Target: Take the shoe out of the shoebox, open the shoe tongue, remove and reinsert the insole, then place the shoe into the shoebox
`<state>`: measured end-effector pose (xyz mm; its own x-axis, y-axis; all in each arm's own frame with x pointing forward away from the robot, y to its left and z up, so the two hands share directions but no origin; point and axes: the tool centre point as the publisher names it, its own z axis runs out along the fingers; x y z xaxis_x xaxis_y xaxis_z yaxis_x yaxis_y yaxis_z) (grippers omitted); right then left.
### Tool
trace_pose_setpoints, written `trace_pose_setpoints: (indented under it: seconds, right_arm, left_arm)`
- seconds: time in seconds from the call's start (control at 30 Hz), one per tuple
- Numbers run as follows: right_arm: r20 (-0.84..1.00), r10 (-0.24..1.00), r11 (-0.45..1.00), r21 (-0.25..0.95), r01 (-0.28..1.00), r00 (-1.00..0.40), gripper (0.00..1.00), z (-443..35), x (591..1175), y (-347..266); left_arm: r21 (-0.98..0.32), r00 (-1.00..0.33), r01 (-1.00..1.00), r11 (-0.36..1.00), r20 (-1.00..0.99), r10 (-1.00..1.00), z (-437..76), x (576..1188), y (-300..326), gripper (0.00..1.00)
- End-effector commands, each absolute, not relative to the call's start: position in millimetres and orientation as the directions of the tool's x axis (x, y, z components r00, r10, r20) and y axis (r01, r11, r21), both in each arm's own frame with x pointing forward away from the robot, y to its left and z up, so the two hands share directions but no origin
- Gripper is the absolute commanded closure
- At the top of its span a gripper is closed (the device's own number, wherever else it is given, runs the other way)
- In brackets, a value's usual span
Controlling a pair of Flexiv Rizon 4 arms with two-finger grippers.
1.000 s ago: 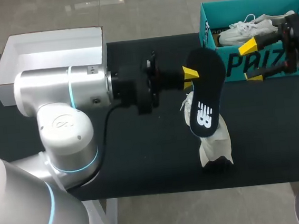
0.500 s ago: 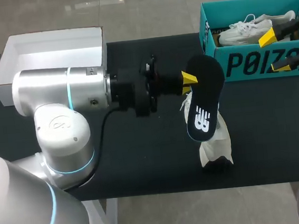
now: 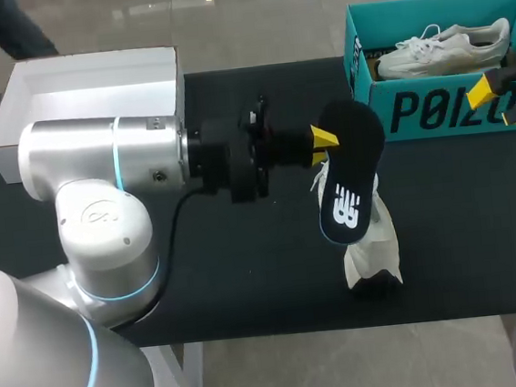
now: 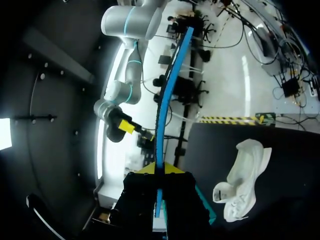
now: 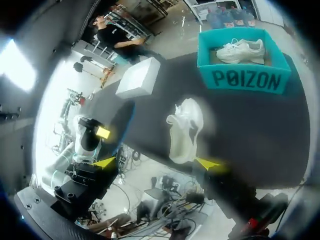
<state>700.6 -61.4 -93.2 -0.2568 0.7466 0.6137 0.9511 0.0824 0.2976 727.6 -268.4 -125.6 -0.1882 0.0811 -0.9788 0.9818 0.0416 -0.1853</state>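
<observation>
Nearest the front edge, the white shoe (image 3: pixel 371 254) lies on the black table (image 3: pixel 249 286). It looks tipped on its side, though the insole hanging over it hides the opening, so I can't tell how the tongue sits.

Just above it is the insole (image 3: pixel 352 184), black, clear of the shoe and up in the air. The left gripper (image 3: pixel 327 139) has its fingers pinched tight on the insole's upper end. In the last second the insole has barely moved.

Further back comes the big move. The right gripper (image 3: pixel 504 104) has pulled away from beside the insole, out to the table's right edge in front of the shoebox (image 3: pixel 433 108). Its fingers are spread wide and hold nothing.

So the removal looks done, and the left arm alone holds the insole for the reinsert. The right arm seems free to steady the shoe.

At the back, the teal shoebox holds a second shoe (image 3: pixel 441 48). A white box lid (image 3: pixel 93 90) sits far left.
</observation>
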Motion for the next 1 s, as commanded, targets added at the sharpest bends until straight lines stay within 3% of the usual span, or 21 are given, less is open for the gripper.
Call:
trace_pose_setpoints:
  seconds: [0.03, 0.57, 0.73, 1.0]
  right_arm:
    - [0.612, 0.708, 0.186, 0.32, 0.929, -0.353, 0.0, -102.1, 676.6, -74.5]
    - [0.612, 0.708, 0.186, 0.32, 0.929, -0.353, 0.0, -102.1, 676.6, -74.5]
    - [0.52, 0.726, 0.251, 0.41, 0.877, -0.451, 0.0, -95.0, 667.8, -84.7]
    - [0.417, 0.615, 0.485, 0.469, 0.738, -0.669, 0.0, -87.7, 651.0, -99.6]
  left_arm:
    - [-0.188, -0.191, 0.981, 0.039, -0.978, 0.087, -125.4, 728.1, -269.1, 1.0]
    - [-0.203, -0.206, 0.979, 0.035, -0.973, 0.103, -126.3, 724.6, -271.1, 1.0]
    - [-0.203, -0.205, 0.979, 0.031, -0.973, 0.105, -125.4, 722.7, -271.4, 1.0]
    - [-0.203, -0.205, 0.979, 0.028, -0.973, 0.106, -124.1, 722.2, -272.2, 1.0]
